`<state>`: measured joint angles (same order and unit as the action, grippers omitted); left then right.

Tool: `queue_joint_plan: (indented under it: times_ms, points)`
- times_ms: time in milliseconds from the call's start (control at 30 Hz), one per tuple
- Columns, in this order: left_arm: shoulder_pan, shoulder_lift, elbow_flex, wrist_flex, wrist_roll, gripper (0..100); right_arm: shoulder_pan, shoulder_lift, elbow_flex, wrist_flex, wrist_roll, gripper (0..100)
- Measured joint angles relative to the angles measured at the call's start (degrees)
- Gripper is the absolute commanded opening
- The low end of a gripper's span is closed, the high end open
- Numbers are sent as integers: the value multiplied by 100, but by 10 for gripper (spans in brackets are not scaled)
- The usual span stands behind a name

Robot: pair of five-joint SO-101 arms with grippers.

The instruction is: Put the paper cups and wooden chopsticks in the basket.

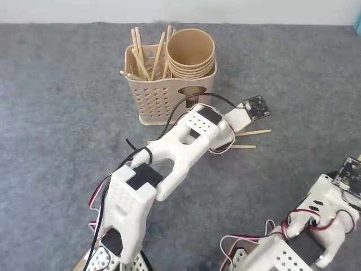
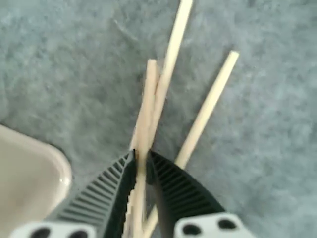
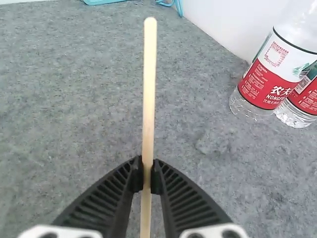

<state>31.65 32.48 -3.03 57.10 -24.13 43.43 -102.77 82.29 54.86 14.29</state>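
Note:
The beige basket (image 1: 152, 101) stands at the back of the grey mat, holding stacked paper cups (image 1: 192, 53) and several wooden chopsticks (image 1: 141, 53). My left arm (image 1: 192, 138) stretches out just in front of the basket. Its gripper (image 2: 141, 159) is shut on one chopstick (image 2: 147, 99), low over the mat. Three more chopsticks (image 2: 208, 106) lie under and beside it, and their ends (image 1: 254, 133) stick out past the arm. At the near right, my right gripper (image 3: 147, 174) is shut on another chopstick (image 3: 148, 89), which points straight out from the jaws.
A rounded corner of the basket (image 2: 29, 173) sits close beside the left gripper. Two plastic water bottles (image 3: 277, 74) stand by the wall beyond the right gripper. My right arm (image 1: 316, 226) stays near the front right edge. Grey carpet covers the table.

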Motion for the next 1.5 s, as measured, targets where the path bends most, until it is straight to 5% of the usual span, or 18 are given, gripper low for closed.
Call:
queue_joint_plan:
  times_ms: [500,800,1067,1267,1500]
  points:
    - [281,-712,-9,738,589,12,0,0,-35,-18,0,7]
    - [281,-3297,1451,738,791,12,-70,0,-448,-26,-686,7]
    - [-70,-6831,2936,712,809,12,-1486,-26,-1433,-53,-1820,7]
    - [-1521,-9626,4334,-738,1600,12,-3138,-105,-1978,-642,-2875,7]
    - [-3244,-10892,5741,-4246,2488,12,-5073,-105,-2013,-2136,-3455,7]
